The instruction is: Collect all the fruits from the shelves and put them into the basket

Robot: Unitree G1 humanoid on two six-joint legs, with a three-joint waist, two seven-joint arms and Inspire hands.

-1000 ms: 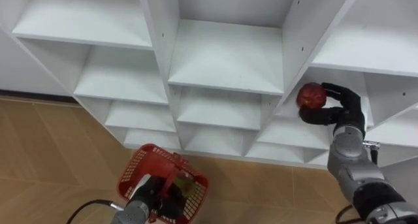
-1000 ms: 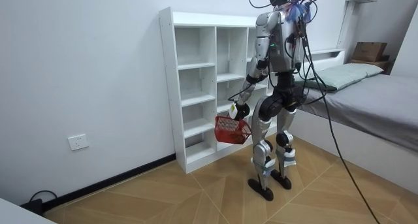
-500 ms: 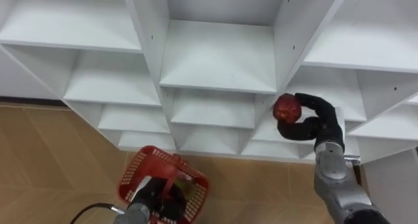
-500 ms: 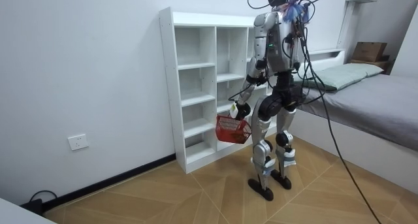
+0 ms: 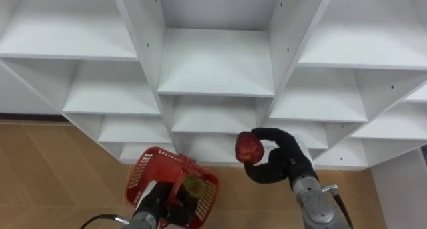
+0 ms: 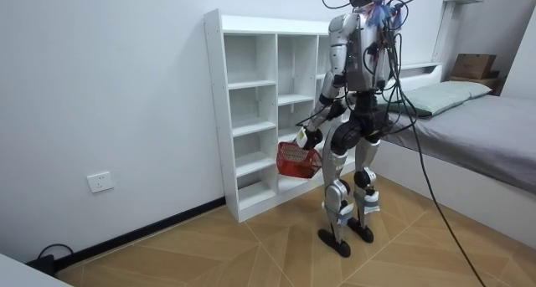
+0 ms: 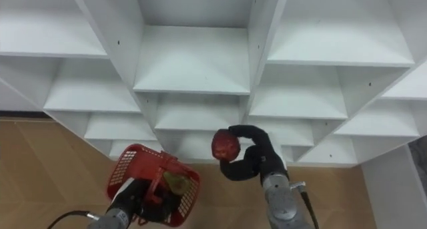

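The robot stands facing the white closet (image 5: 213, 62). Its right hand (image 5: 283, 161) is clamped round a red apple (image 5: 248, 147), which it holds in the air in front of the lower shelves, above and to the right of the red basket (image 5: 139, 175). The left hand (image 5: 155, 205) is closed on the basket's handle and carries it low over the wooden floor (image 5: 40, 169). A greenish fruit (image 5: 194, 185) already lies in the basket. So one fruit looks collected, and the apple is out of the closet but not yet dropped in. The shelves in sight look bare, so this may be the last one.
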